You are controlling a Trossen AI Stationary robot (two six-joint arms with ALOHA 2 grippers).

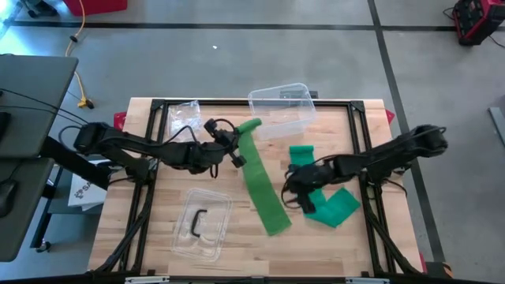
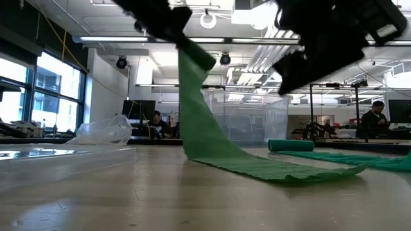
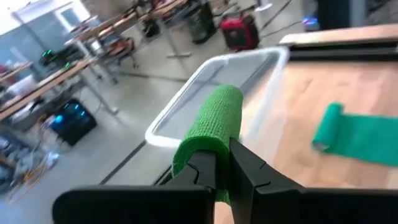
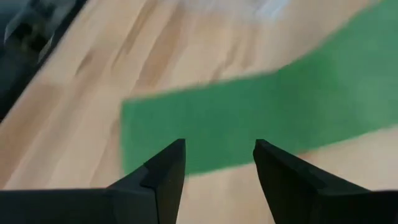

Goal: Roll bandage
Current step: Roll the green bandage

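A green bandage [image 1: 260,185] has its rolled end [image 3: 214,121] lifted above the table's middle. My left gripper [image 1: 238,155] is shut on it. From there its strip slopes down [image 2: 199,122], and its free end [image 1: 274,219] lies flat on the wood. My right gripper [image 1: 292,196] hangs open well above the table beside that free end. In the right wrist view its fingers [image 4: 163,177] frame the strip's end [image 4: 205,130] without touching it. My left gripper pinches the bandage between its two fingers right under the rolled end [image 3: 205,146]. The fingers come nearly level from the table's left side and lie across the strip. The roll is lifted clear; the strip hangs slanting, and its lower end [image 2: 282,170] rests on the table.
A second green bandage [image 1: 327,203], partly rolled [image 2: 290,145], lies right of my right gripper. A clear plastic box [image 1: 280,109] stands at the far edge, with a crumpled plastic bag [image 1: 183,112] to its left. A clear tray [image 1: 201,225] lies near the front left.
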